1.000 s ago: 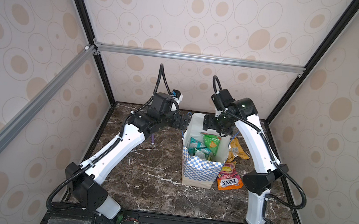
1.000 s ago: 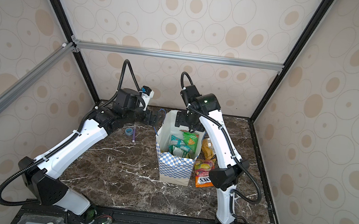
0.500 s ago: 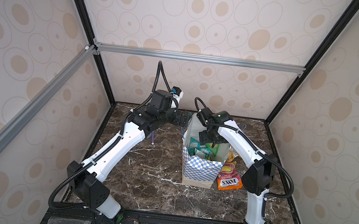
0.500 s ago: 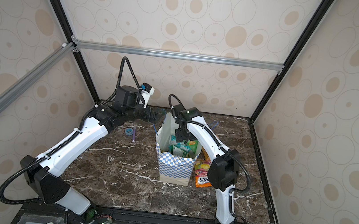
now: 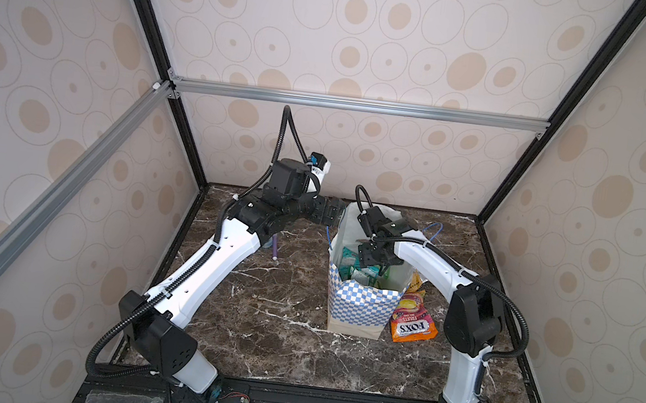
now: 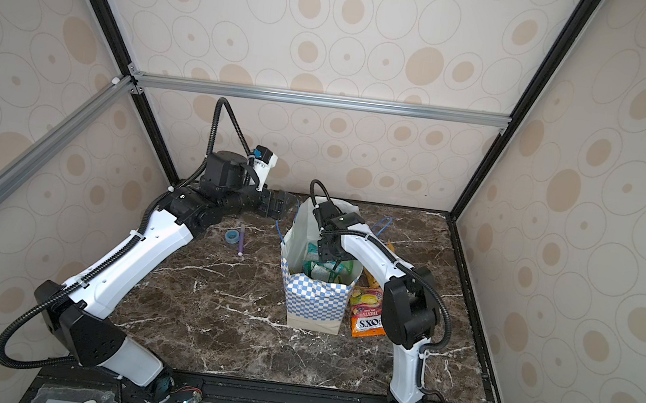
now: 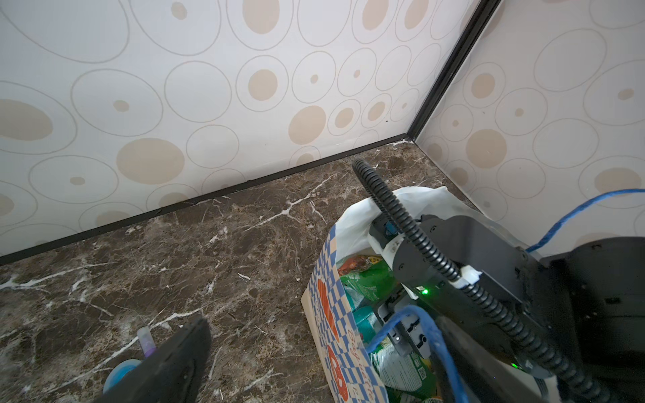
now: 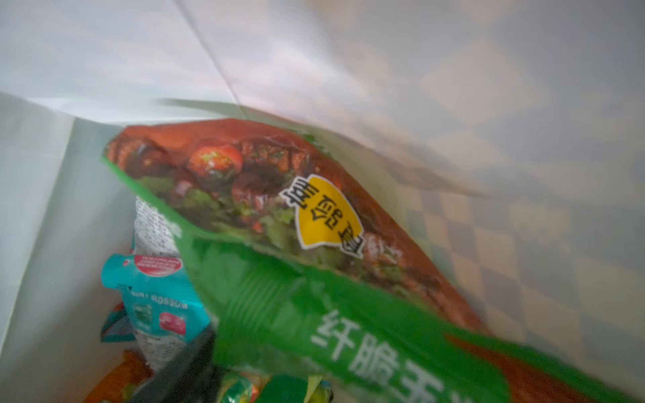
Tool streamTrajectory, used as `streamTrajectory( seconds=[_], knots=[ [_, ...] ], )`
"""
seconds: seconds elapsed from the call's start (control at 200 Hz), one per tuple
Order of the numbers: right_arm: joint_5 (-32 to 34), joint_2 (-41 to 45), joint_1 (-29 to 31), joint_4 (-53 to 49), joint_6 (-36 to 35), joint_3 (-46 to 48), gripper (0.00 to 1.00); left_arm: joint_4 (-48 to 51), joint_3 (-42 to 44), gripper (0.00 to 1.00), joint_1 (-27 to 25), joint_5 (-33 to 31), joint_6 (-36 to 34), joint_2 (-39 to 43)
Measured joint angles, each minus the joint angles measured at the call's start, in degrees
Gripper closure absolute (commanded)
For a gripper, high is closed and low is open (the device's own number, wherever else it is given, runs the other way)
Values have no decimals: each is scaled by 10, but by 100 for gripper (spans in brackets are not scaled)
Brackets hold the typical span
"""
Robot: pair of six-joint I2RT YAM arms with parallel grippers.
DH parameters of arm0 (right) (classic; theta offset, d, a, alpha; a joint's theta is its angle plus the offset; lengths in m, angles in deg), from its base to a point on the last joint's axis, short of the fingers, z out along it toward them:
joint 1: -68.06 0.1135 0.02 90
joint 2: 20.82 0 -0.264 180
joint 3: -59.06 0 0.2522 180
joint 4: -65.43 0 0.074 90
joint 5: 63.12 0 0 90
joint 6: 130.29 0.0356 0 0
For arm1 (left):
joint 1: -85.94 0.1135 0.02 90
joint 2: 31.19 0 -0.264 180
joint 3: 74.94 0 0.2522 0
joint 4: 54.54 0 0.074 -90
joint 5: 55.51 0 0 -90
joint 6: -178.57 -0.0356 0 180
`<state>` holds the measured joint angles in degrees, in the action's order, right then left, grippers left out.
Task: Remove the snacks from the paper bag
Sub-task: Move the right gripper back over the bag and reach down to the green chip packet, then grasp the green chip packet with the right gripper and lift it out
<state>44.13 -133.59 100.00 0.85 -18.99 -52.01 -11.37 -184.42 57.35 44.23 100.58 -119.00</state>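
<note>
Fingers first: your left gripper (image 5: pixel 334 213) hangs spread wide at the far upper rim of the paper bag (image 5: pixel 359 303), beside its blue cord handle (image 7: pixel 429 335), and it clamps nothing. One dark finger (image 7: pixel 167 363) shows in the left wrist view, apart from the bag. Your right gripper (image 5: pixel 373 264) is sunk into the bag's mouth among the snacks (image 5: pixel 355 269). In the right wrist view a finger (image 8: pixel 181 370) lies under the edge of a glossy green packet (image 8: pixel 279 296) printed with a food photo and a yellow badge. You cannot tell whether the jaws have hold of it. Deeper inside the bag sits a crinkly teal packet (image 8: pixel 157 296). The bag stands upright, smooth white inside, blue-and-white checkered outside, with a tan base band. Just beside its base a shiny orange packet (image 5: pixel 413 324) marked FOX'S lies on the veined brown marble table (image 5: pixel 276 330).
</note>
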Motion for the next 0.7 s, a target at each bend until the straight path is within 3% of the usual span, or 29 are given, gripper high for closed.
streamTrajectory(
  seconds=[0.2,0.3,0.7],
  knots=[
    [-16,16,-2,32,1,0,81,3,2,2,0,-2,0,10],
    [-24,30,-2,35,2,-6,94,2,8,2,0,0,0,28],
    [-54,52,-2,2,12,-93,100,-38,38,2,0,60,0,101]
  ],
)
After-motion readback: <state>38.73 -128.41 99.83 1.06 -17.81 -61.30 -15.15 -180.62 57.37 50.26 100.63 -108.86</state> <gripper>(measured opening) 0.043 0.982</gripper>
